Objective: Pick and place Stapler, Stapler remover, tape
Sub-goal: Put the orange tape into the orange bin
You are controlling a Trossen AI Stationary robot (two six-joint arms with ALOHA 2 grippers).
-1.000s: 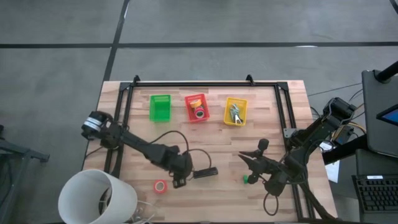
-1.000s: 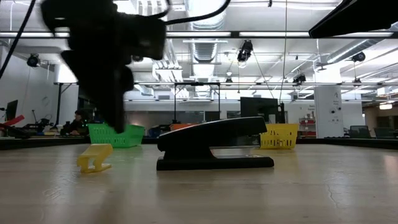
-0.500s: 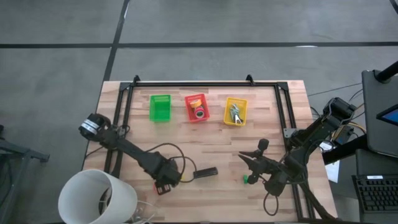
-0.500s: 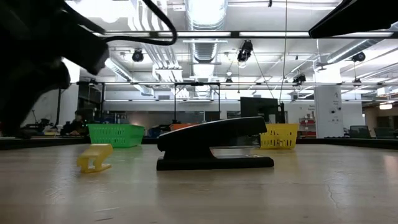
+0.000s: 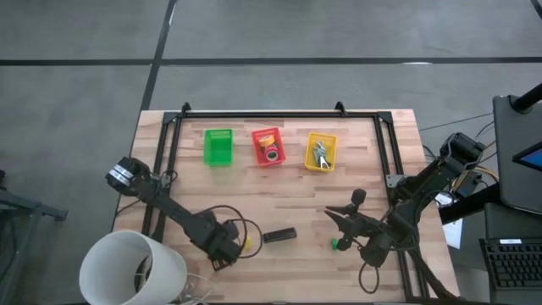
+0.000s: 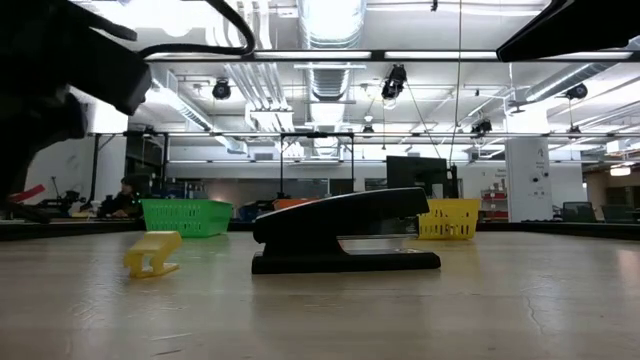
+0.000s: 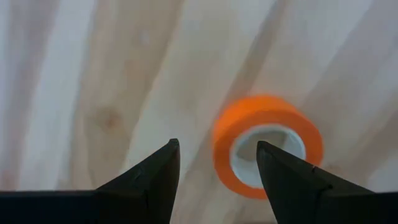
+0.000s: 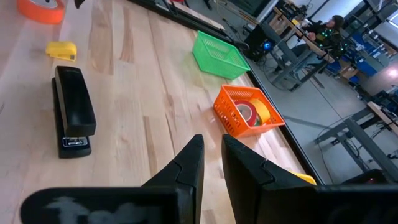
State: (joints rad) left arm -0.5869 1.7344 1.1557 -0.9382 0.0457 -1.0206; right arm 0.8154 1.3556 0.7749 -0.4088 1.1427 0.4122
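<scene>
Left end effector [image 7: 214, 171] (fingers apart) above orange tape [image 7: 267, 144]

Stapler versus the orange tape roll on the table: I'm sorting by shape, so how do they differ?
The stapler is a black oblong bar; the tape roll is an orange ring with a pale centre. The stapler lies with no claw at it; the tape roll lies just ahead of the open left claw. Both rest on the wooden table, outside the baskets.

Orange tape roll [image 7: 267, 144] with pale centre, black stapler [image 5: 279, 235], small yellow block [image 6: 152, 254], green basket [image 5: 218, 146], red-orange basket [image 5: 268, 146], yellow basket [image 5: 321, 152], pale striped wood desk [image 5: 279, 195], dark left claw [image 7: 214, 180], white bucket [image 5: 131, 269]
</scene>
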